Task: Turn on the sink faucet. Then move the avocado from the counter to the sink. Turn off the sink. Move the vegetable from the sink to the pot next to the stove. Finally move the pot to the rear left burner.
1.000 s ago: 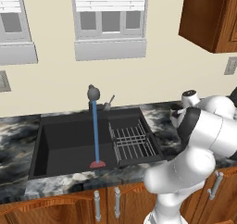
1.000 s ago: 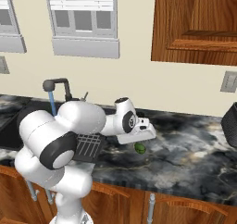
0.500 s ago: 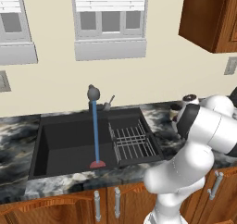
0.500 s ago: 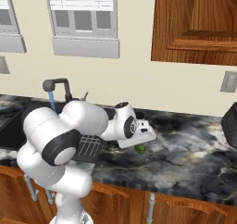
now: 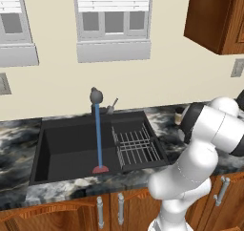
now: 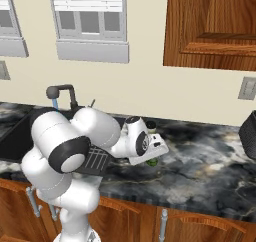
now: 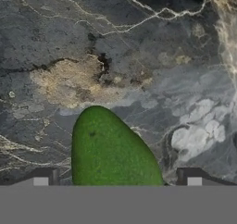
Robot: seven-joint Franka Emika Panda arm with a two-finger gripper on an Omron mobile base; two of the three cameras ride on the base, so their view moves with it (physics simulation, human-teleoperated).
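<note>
I have the arm folded low over the marbled tabletop (image 6: 210, 171) right of the sink (image 5: 71, 144), wrist bent down. My claw (image 7: 118, 181) is spread wide, one tip on each side of the avocado (image 7: 111, 151), which lies on the tabletop; I can't tell if they touch it. Water (image 5: 98, 134) runs from the faucet (image 5: 96, 97). Bare stone lies beyond the avocado.

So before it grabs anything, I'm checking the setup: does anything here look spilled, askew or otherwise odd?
Nothing stands out. Water runs from the faucet straight into the sink, and the avocado lies whole on the counter between the open gripper fingertips.
</note>
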